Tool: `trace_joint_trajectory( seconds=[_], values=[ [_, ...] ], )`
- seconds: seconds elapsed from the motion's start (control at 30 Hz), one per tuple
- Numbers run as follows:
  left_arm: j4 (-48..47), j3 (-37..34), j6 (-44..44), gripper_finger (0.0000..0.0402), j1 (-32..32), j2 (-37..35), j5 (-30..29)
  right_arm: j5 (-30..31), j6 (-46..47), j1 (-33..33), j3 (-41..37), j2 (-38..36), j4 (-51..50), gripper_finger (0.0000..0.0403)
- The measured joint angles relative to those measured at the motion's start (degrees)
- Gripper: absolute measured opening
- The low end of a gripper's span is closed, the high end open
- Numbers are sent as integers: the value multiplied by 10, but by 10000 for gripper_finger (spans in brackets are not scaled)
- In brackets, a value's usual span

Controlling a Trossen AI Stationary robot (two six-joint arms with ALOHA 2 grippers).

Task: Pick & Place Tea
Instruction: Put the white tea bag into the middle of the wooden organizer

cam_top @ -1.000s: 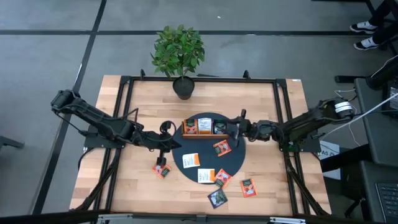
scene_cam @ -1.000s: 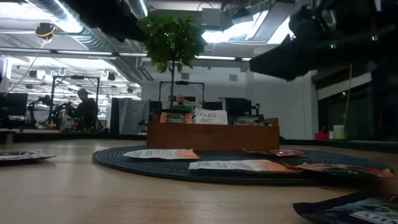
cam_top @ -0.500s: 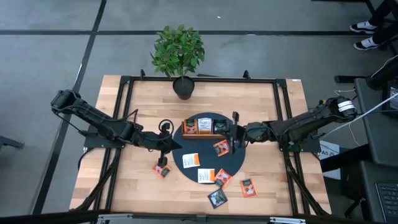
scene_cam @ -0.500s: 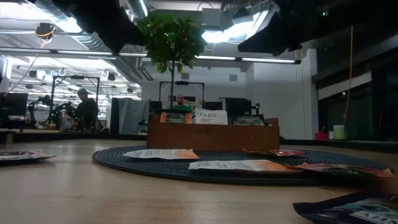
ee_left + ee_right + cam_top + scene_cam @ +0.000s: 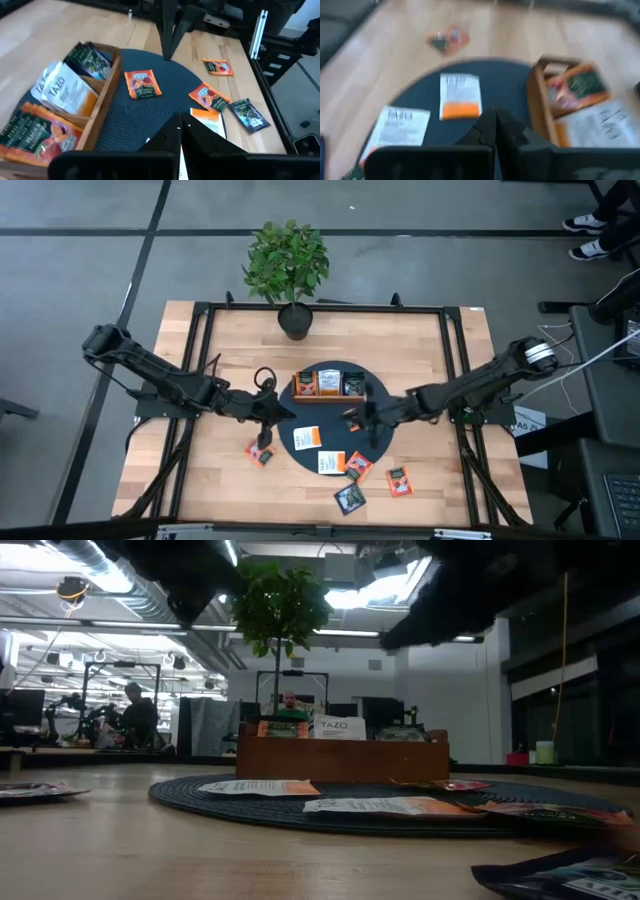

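Now | right gripper [image 5: 358, 418] stretched well above dark mat [image 5: 300, 420], fingers closed, empty | left gripper [image 5: 262, 412] closed, hovering at mat edge

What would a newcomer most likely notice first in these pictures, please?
Probably the round dark mat at mid-table, with the wooden tray of tea sachets along its far edge and loose sachets scattered over it and the wood nearby. Both arms reach in: the right tool over the mat, the left tool at its left edge. A potted plant stands behind.
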Motion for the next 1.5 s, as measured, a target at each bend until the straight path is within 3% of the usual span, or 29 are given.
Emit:
trace_joint_trajectory(
  seconds=[0.17,0.43,0.7,1.17,1.5],
  values=[
    [-5,0,-10,4,-18,26,0,-2,3,1,57,79,-13,4],
    [-58,0,-96,4,-47,65,0,-47,20,1,132,197,-6,4],
    [-61,0,-127,4,-64,105,1,-67,32,1,172,273,2,4],
    [-57,0,-147,38,-60,154,-15,-61,33,-9,164,298,13,5],
    [-55,0,-220,69,-60,154,-17,-59,33,-12,158,309,32,5]
  ],
)
